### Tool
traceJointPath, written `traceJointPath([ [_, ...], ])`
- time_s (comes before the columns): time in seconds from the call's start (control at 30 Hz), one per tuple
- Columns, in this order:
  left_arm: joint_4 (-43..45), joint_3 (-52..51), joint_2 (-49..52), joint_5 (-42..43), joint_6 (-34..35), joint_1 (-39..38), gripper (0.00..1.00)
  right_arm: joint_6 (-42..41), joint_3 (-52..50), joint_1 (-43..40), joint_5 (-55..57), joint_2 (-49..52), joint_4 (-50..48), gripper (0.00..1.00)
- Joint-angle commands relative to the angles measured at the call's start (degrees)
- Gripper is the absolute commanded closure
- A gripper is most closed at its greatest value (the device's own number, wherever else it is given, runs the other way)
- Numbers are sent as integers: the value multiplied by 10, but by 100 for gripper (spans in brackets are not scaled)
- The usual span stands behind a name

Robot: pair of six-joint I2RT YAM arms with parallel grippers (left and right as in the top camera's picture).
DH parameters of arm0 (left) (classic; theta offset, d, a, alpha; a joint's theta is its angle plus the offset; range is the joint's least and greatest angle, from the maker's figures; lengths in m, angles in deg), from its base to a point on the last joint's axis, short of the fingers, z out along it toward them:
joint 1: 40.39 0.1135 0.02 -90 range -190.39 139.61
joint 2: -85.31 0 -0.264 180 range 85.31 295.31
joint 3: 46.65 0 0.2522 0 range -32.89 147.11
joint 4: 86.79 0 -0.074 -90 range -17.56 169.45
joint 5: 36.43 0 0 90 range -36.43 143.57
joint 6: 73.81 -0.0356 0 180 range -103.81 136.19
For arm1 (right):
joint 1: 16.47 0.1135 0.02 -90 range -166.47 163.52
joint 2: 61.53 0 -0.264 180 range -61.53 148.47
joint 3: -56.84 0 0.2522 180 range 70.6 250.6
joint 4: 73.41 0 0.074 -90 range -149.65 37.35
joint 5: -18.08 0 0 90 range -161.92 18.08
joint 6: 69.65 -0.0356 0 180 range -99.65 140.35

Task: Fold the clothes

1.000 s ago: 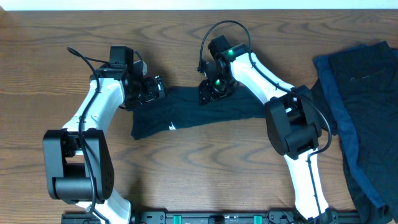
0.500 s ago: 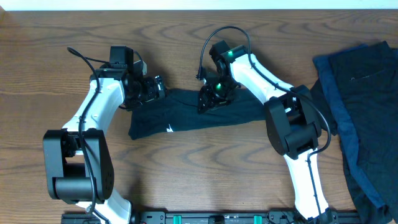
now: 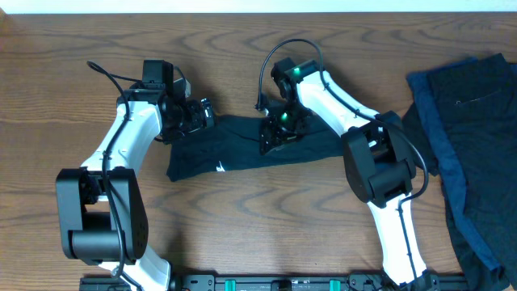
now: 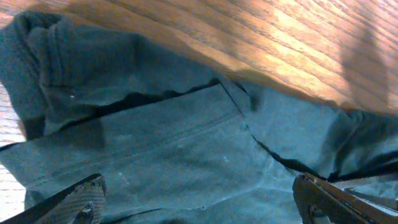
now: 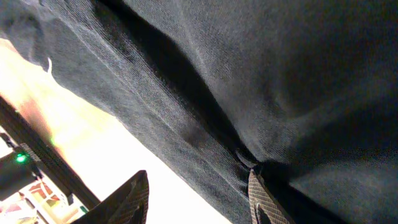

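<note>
Two arms bend inward over the table [image 3: 242, 234], both wrists low at the dark T-shirt [image 3: 242, 149], which lies stretched sideways mid-table, its white label [image 3: 223, 166] near the front edge. Left gripper [image 3: 202, 113] sits at the shirt's upper-left end, fingers [image 4: 81, 196] spread wide over the cloth, pinching nothing. Right gripper [image 3: 277, 133] tips down onto the shirt's middle, toward its front edge, fingers [image 5: 260, 199] partly apart, one touching a fold; the other clothes [image 3: 481, 97], with a blue piece [image 3: 440, 153], are heaped far right, touching the shirt's right end.
</note>
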Motion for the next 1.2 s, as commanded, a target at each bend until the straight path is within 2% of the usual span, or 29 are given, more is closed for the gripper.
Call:
traceJointPath([
  [0.0, -1, -9, 7, -15, -5, -1, 3, 11, -5, 9, 16, 7, 1, 49],
  [0.5, 1, -9, 7, -15, -5, -1, 3, 23, -3, 10, 17, 6, 55, 43],
  [0.77, 10, -3, 7, -12, -5, -1, 3, 25, 79, -29, 14, 6, 103, 41],
  [0.93, 5, -3, 7, -8, -3, -7, 3, 31, 98, -49, 17, 6, 92, 37],
  [1.17, 8, -3, 7, -9, -3, -23, 3, 31, 48, -52, 74, 7, 33, 36],
])
